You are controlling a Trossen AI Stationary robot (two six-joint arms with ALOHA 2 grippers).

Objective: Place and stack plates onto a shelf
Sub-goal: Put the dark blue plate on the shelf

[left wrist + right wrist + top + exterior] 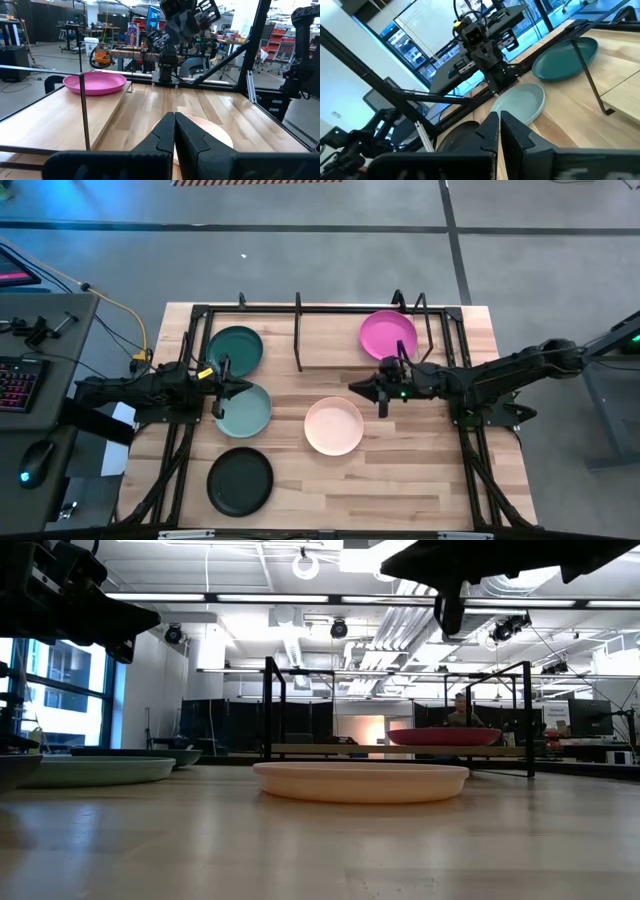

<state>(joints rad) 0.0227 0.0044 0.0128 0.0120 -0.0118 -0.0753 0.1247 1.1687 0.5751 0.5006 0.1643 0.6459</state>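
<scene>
Five plates show in the high view. The magenta plate (388, 335) lies on the shelf (330, 340), a light-wood board with black rods at the table's far side. The dark teal plate (235, 347) sits on the tabletop, left of the shelf. The sage plate (245, 412), the cream-pink plate (333, 425) and the black plate (240, 480) rest on the tabletop. My left gripper (232, 387) is shut and hovers over the sage plate's far rim. My right gripper (358, 388) is shut and hangs between the magenta and cream-pink plates.
Black frame rails (465, 430) run along both sides of the table, under the arms. Thin upright rods (299, 330) stand on the shelf between the teal and magenta plates. Bare wood (400, 480) lies right of the black plate. A keyboard and mouse sit off the table's left side.
</scene>
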